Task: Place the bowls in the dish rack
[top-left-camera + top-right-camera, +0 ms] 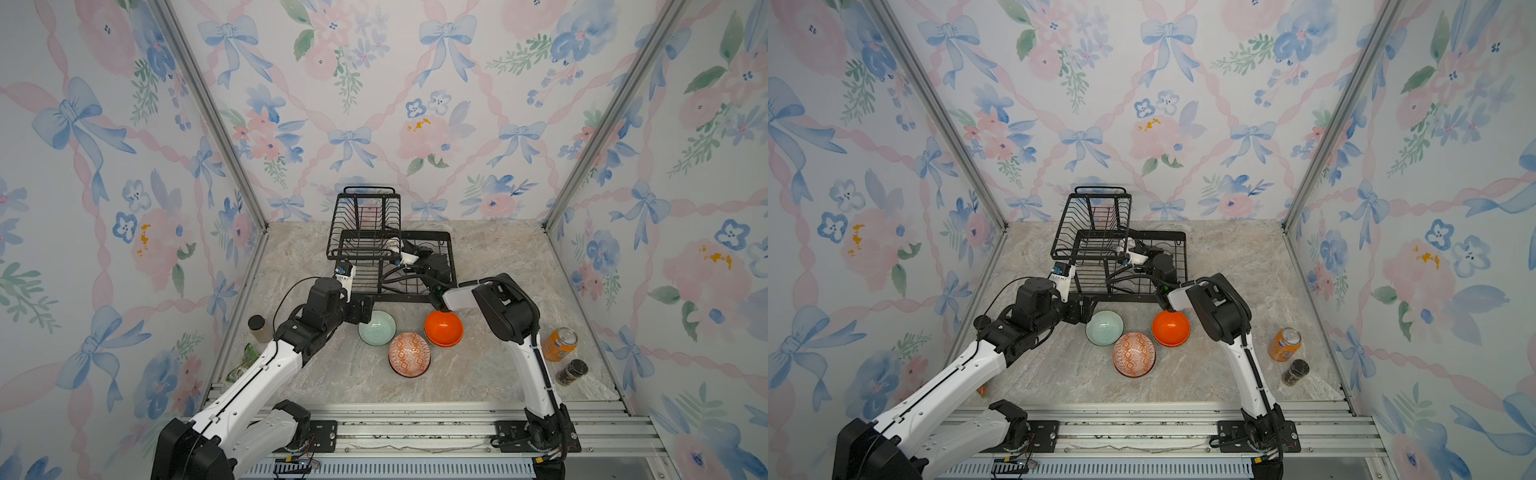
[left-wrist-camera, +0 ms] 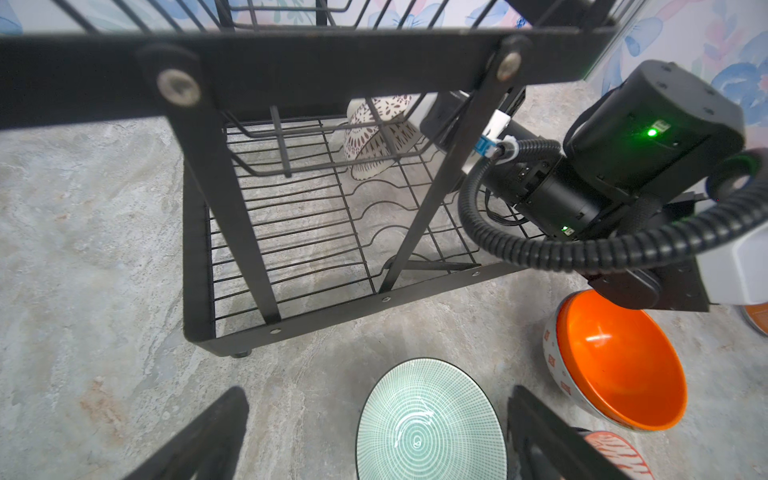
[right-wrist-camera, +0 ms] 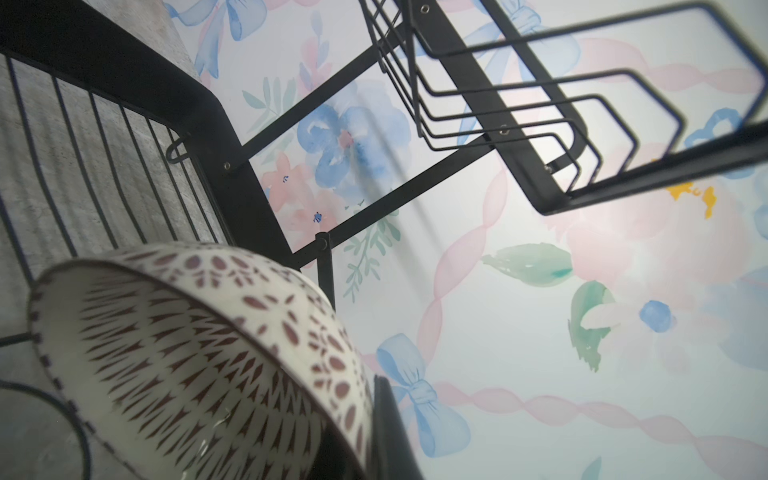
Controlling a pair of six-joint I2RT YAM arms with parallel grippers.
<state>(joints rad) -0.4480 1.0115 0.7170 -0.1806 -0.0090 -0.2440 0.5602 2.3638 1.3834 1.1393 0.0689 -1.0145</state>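
1. Bowls are the job, and the white-black patterned bowl [image 2: 378,137] is the one in play. It sits inside the dish rack [image 2: 332,315], over the lower tray, tipped on edge beneath the raised basket.
2. Right gripper [image 3: 365,419] is clamped tight on that bowl's thin wall, with one finger [image 3: 390,432] showing outside the rim. A rim pinch like this probably lets the bowl go in tilted, to settle between the tray's wire humps.
3. Left gripper [image 2: 378,399] is spread as wide as it goes and holds nothing. The mint green bowl [image 2: 430,428] lies between its fingers, nearer one than the other; contact I can't call.
4. That wide stance looks like readiness to take a rim.
5. Beyond the left gripper's far finger, the plain orange bowl [image 1: 444,326] sits nested in a white bowl with orange marks [image 2: 549,357]. The orange-white patterned bowl [image 1: 409,354] is beside them, and all three wait on the table.
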